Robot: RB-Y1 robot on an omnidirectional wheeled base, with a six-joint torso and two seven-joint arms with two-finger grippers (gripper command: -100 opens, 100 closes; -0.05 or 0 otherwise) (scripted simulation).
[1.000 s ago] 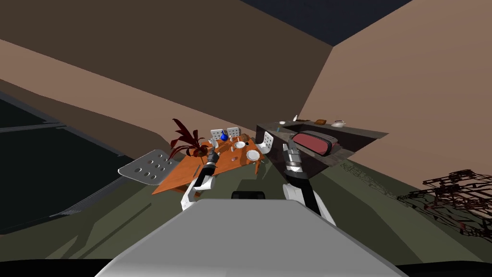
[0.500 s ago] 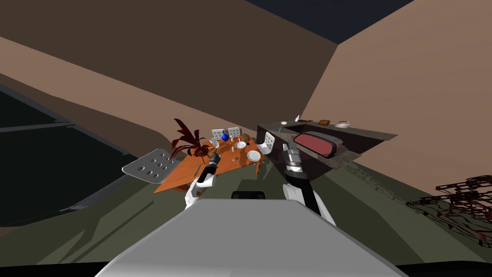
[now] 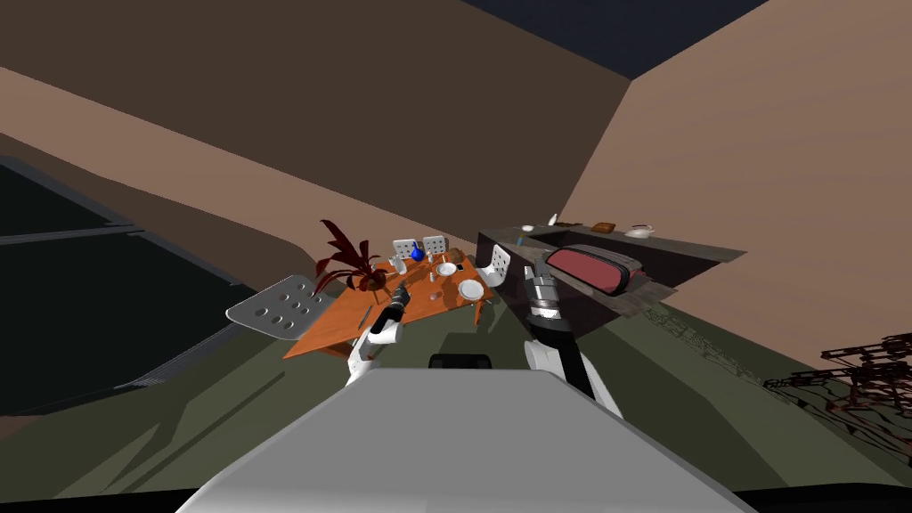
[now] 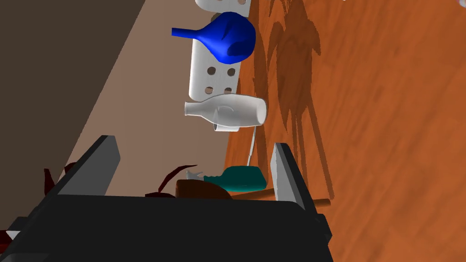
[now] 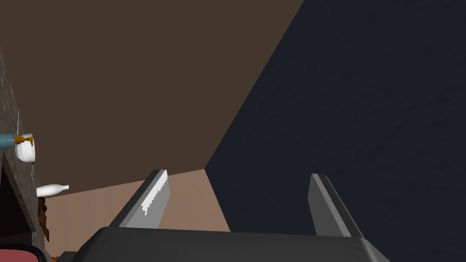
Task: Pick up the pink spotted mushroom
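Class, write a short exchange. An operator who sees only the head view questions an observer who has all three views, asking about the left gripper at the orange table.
Operator: Is the left gripper open?
Observer: Yes. The left gripper is open and holds nothing.
Operator: What is just ahead of it?
Observer: A teal thing lies close ahead, beside a brown pot.
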